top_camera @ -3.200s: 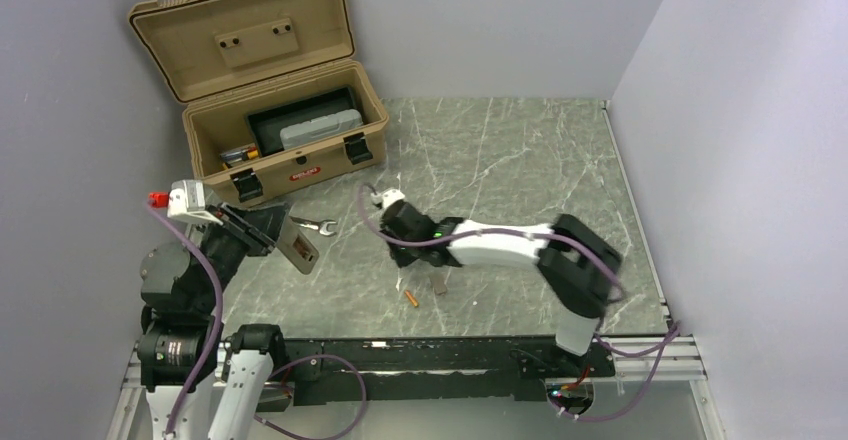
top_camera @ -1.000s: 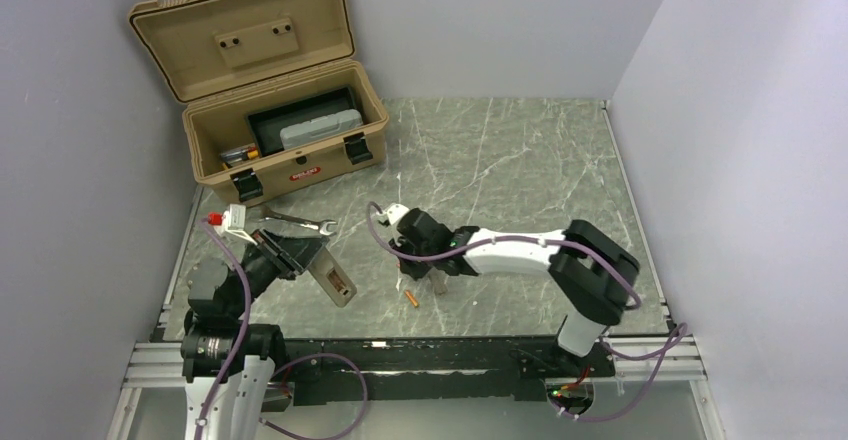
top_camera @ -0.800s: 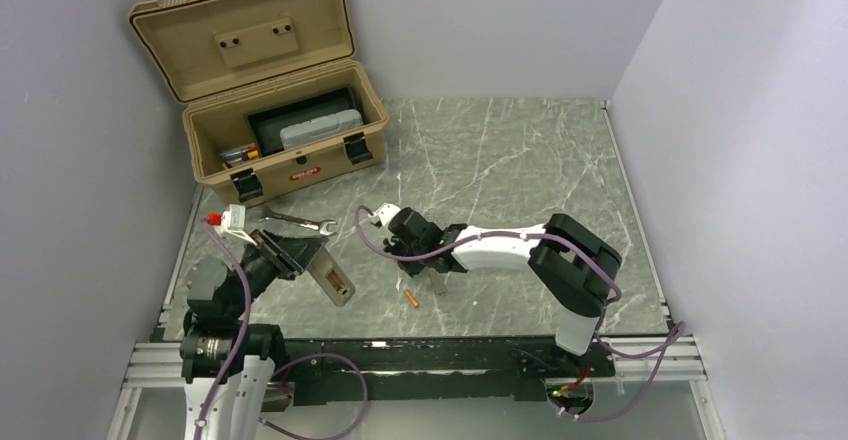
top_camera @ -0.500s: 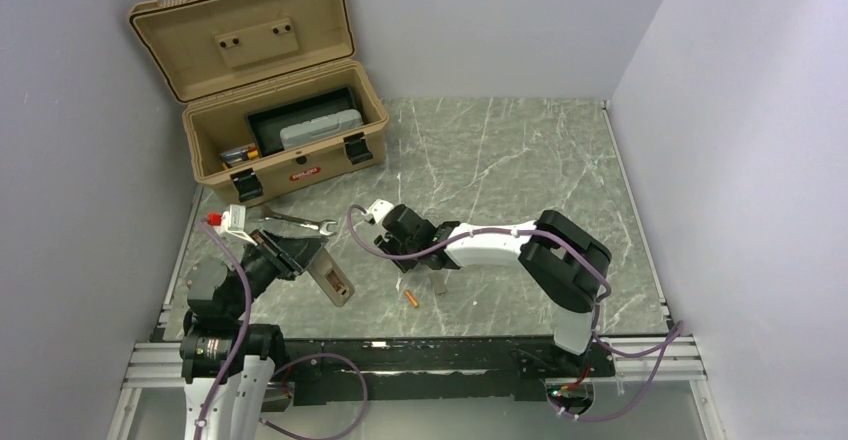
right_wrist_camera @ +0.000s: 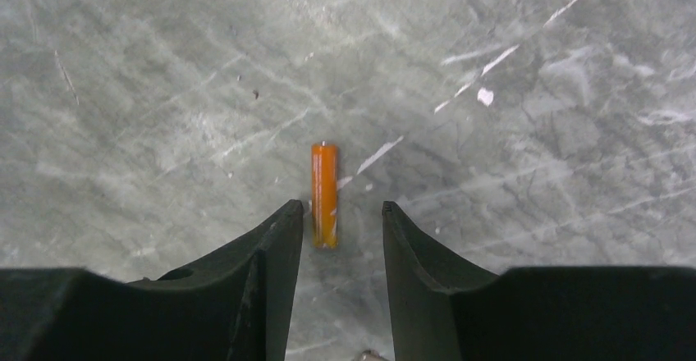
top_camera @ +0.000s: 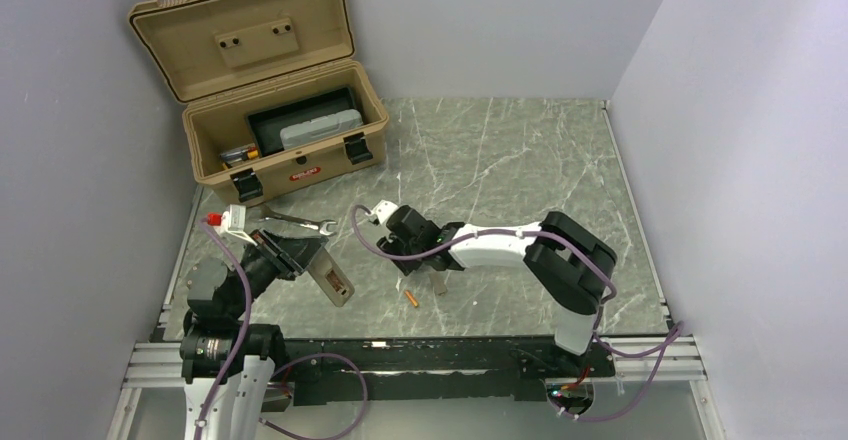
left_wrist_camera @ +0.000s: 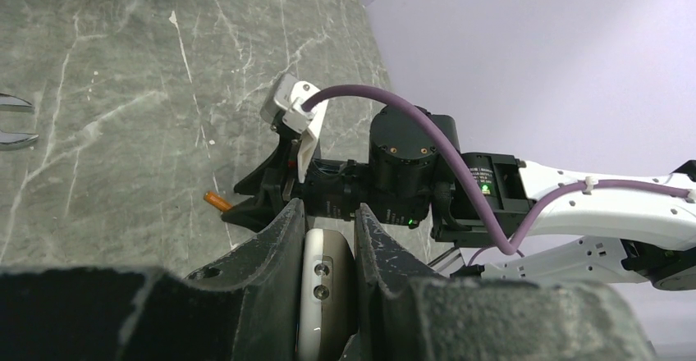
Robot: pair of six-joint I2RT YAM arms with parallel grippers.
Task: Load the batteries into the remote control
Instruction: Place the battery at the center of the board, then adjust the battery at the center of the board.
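My left gripper (left_wrist_camera: 328, 213) is shut on the remote control (left_wrist_camera: 316, 279), pinching its white-and-grey edge between both jaws. From above, the remote control (top_camera: 328, 277) slants out of that gripper (top_camera: 296, 257), back side up, with a dark recess near its free end. One orange battery (right_wrist_camera: 323, 194) lies on the marble directly under my right gripper (right_wrist_camera: 341, 207). Its near end sits level with the tips of the open jaws, closer to the left one and touching neither. The top view has this battery (top_camera: 411, 297) hidden under the right gripper (top_camera: 402, 258). It is also visible in the left wrist view as the battery (left_wrist_camera: 216, 201).
An open tan toolbox (top_camera: 205, 120) stands at the back left, with a grey case and small items inside. A steel wrench (top_camera: 300, 222) lies in front of it. A small grey piece (top_camera: 438, 282) rests on the marble under the right forearm.
The right gripper's jaws have gone from shut to open and it has shifted slightly left over the battery. Before that, the left arm swung lower and nearer with the remote; it is still now.
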